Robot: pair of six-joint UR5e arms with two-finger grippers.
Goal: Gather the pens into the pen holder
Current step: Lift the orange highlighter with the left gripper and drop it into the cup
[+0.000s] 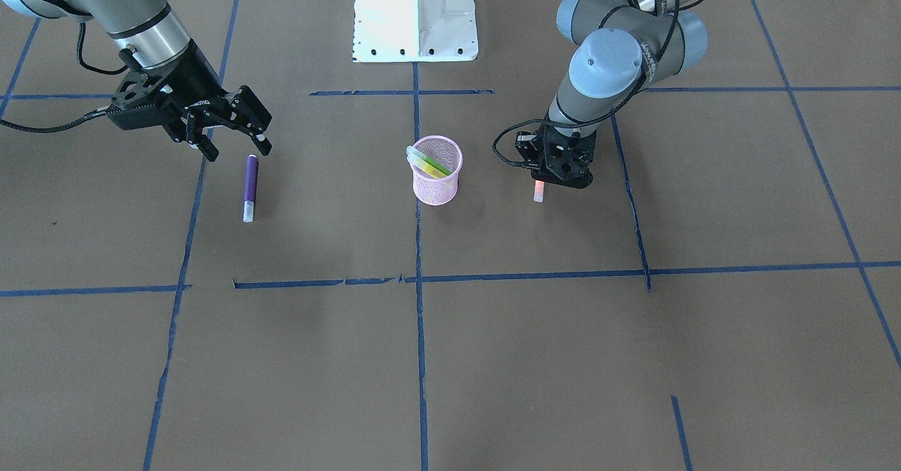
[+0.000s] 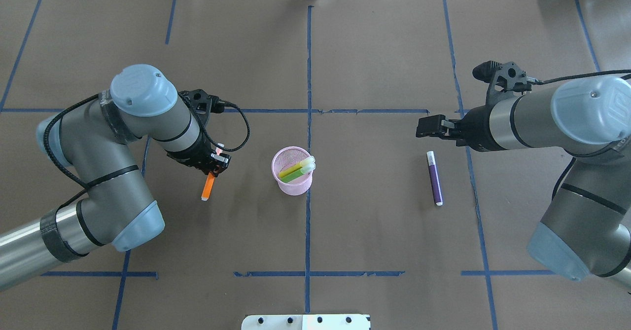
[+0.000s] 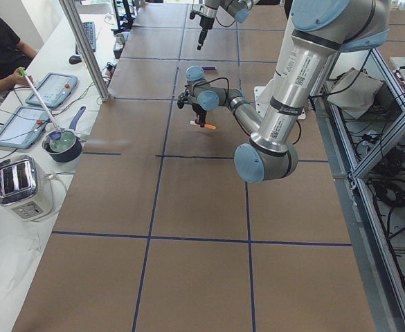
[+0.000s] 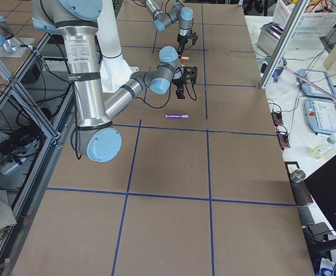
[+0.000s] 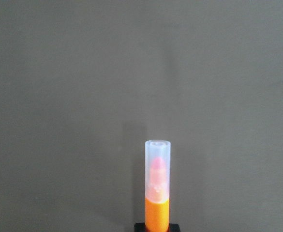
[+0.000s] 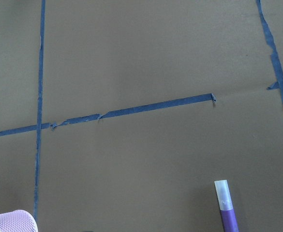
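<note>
My left gripper (image 2: 217, 165) is clamped on the orange pen (image 2: 208, 188), held off the table. The pen holder (image 2: 291, 188), with a green pen (image 2: 295, 173) inside, stands just to its right. The purple pen (image 2: 435, 182) lies lengthwise toward my base, nearest my right gripper (image 2: 425, 126), whose jaws are apart.

orange pen (image 5: 157, 215), translucent cap (image 5: 157, 159), brown table (image 5: 73, 96)
</note>
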